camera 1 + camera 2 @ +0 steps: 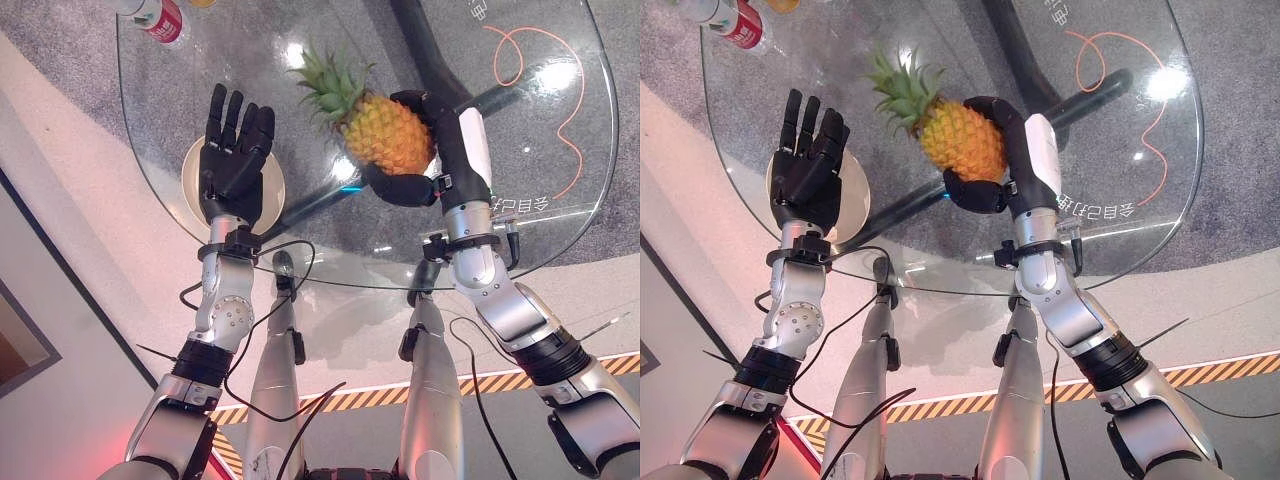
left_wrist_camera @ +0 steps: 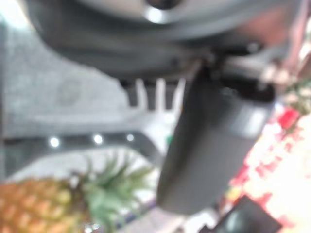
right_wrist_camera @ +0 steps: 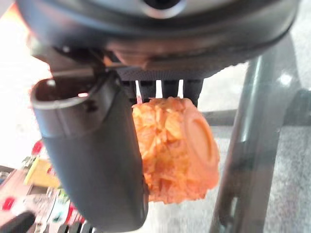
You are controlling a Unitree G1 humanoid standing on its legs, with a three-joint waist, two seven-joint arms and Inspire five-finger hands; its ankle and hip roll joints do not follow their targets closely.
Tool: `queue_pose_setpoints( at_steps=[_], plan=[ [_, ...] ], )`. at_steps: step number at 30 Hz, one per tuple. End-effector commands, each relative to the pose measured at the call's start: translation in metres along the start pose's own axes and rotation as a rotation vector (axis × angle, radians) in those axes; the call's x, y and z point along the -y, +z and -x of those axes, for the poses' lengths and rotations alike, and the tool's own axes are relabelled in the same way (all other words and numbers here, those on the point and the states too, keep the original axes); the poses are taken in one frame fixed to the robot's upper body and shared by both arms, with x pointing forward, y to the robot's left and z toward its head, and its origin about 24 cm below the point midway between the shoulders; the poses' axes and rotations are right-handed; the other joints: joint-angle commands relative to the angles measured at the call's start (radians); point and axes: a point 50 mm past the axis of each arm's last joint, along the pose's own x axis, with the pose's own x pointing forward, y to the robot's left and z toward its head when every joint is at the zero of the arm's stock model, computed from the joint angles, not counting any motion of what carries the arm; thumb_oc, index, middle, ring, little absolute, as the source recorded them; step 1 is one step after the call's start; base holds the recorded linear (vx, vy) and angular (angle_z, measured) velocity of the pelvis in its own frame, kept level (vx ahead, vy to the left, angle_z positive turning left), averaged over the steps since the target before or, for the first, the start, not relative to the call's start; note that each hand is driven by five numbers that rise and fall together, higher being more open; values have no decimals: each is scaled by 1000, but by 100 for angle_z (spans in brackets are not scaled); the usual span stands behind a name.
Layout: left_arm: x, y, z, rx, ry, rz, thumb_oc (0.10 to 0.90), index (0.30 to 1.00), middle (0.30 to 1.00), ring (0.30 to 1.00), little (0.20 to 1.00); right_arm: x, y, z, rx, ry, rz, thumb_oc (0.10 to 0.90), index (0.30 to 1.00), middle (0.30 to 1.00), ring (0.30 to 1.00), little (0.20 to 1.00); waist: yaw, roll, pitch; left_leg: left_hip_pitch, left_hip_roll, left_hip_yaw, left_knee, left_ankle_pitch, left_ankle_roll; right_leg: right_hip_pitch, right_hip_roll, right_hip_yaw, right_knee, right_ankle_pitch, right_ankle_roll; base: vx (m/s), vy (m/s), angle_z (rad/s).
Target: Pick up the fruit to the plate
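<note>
One glass table (image 1: 560, 150), grey carpet (image 1: 60, 40) beneath.

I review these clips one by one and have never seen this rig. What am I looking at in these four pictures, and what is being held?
A humanoid robot looks down at a glass table. Two pictures come from its head camera's two eyes, two from cameras on its wrists. Its right hand is curled around a pineapple; the right wrist view shows the fruit's base close up. Its left hand is open, fingers straight, over a pale plate. A red-labelled bottle lies at the table's far edge.
</note>
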Motion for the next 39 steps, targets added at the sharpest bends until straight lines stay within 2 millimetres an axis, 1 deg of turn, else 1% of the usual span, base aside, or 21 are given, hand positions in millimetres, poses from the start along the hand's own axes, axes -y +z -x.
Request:
queue_pose_setpoints(
  at_steps=[1,5,11,21,30,39],
  plan=[
    [53,27,-12,117,-275,48,800,900,900,900,900,27,85,-10,427,-68,-96,100,300,300,300,200,5,-4,-6,19,7,-2,17,-19,-5,28,-13,-69,-5,66,10,0,0,0],
    [54,20,-9,76,-299,43,800,900,900,900,900,23,88,-8,441,-41,-103,100,300,300,300,200,7,-2,-6,26,5,-3,16,-25,-4,34,-13,-71,-3,61,11,0,0,0],
    [59,18,-10,52,-319,49,800,900,900,900,900,21,95,-8,462,-12,-113,100,300,300,300,200,6,-2,-6,11,3,-7,21,-20,-2,23,-12,-69,-6,68,8,0,0,0],
    [65,7,-9,-14,-333,32,800,900,900,900,900,15,104,-6,492,29,-148,100,300,300,300,200,8,-4,-6,17,4,-8,22,-24,-3,28,-12,-74,-3,63,11,0,0,0],
    [66,7,-10,-15,-326,50,800,900,900,900,900,8,110,-5,508,70,-164,100,300,300,300,200,10,0,-6,13,2,-7,21,-21,-3,26,-13,-75,-6,65,8,0,0,0],
    [72,1,-7,-60,-386,101,800,900,900,900,900,2,115,-4,518,118,-175,100,300,300,300,200,14,3,-6,20,1,-5,15,-18,-2,35,-13,-77,-11,68,7,0,0,0]
  ],
)
